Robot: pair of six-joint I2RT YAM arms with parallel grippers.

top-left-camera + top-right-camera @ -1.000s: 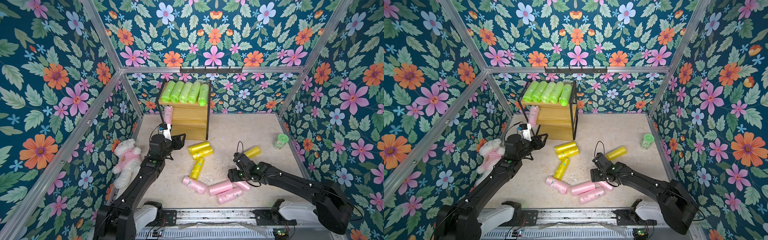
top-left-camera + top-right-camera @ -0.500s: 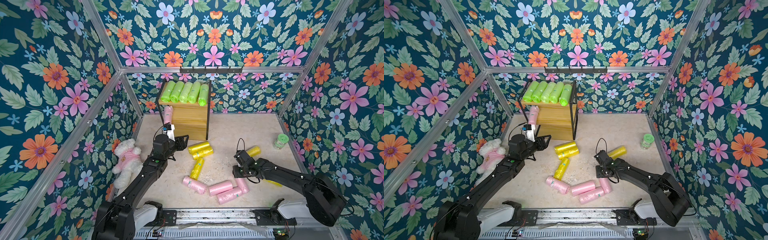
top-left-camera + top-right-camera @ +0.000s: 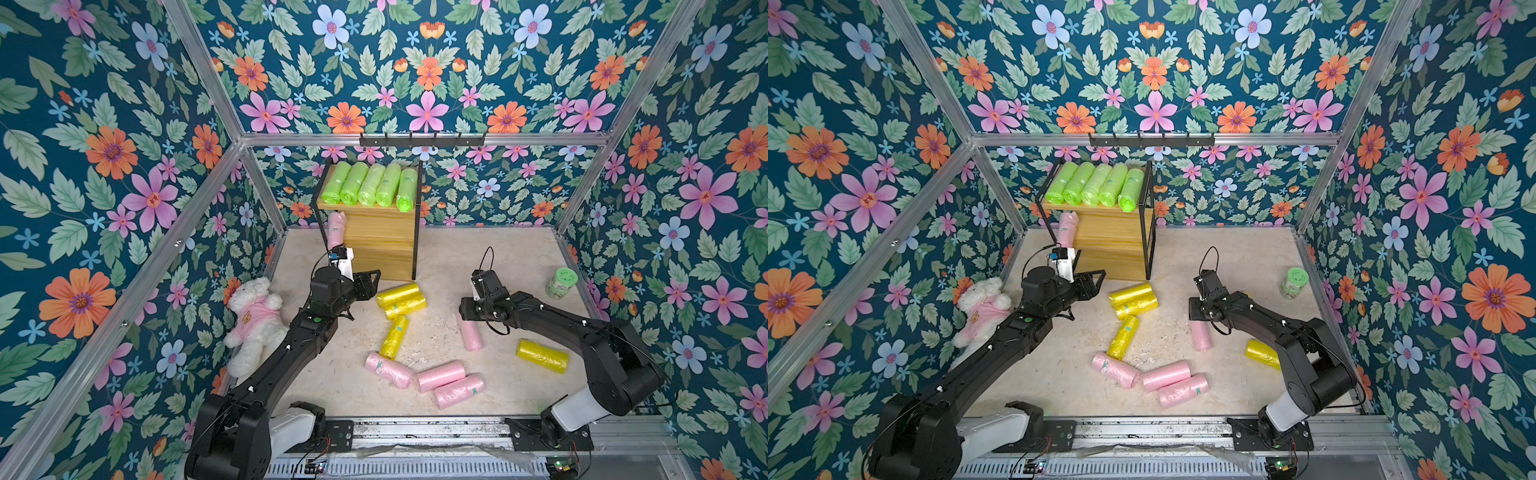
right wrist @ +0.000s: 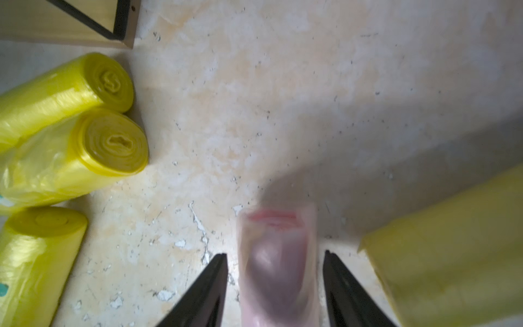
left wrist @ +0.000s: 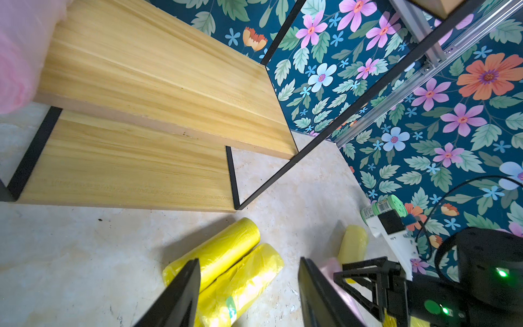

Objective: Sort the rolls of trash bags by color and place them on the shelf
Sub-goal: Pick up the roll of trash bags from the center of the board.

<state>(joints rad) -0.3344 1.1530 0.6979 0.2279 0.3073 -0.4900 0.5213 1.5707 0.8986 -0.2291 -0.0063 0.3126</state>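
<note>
The shelf (image 3: 376, 226) stands at the back. Several lime green rolls (image 3: 370, 185) lie in a row on its top board. One pink roll (image 3: 336, 228) sits at its left edge, lower down. My left gripper (image 3: 368, 282) (image 5: 249, 260) hangs open and empty just before the shelf's bottom board, above two yellow rolls (image 3: 401, 295) (image 5: 226, 260). My right gripper (image 3: 467, 316) (image 4: 275, 254) is open astride a pink roll (image 3: 471, 334) (image 4: 277, 254) lying on the floor, with a gap on each side. Three pink rolls (image 3: 440, 376) and three more yellow rolls (image 3: 395, 336) (image 3: 542, 355) lie on the floor.
A white teddy bear (image 3: 253, 320) in a pink shirt lies against the left wall. A green-lidded jar (image 3: 561, 282) stands by the right wall. A black hook rail (image 3: 422, 139) hangs above the shelf. Flowered walls close in three sides.
My right gripper pulled one pink roll back out of the pile, closed and opened again round it. A yellow roll came into view at the front right. My left gripper shifted slightly right.
</note>
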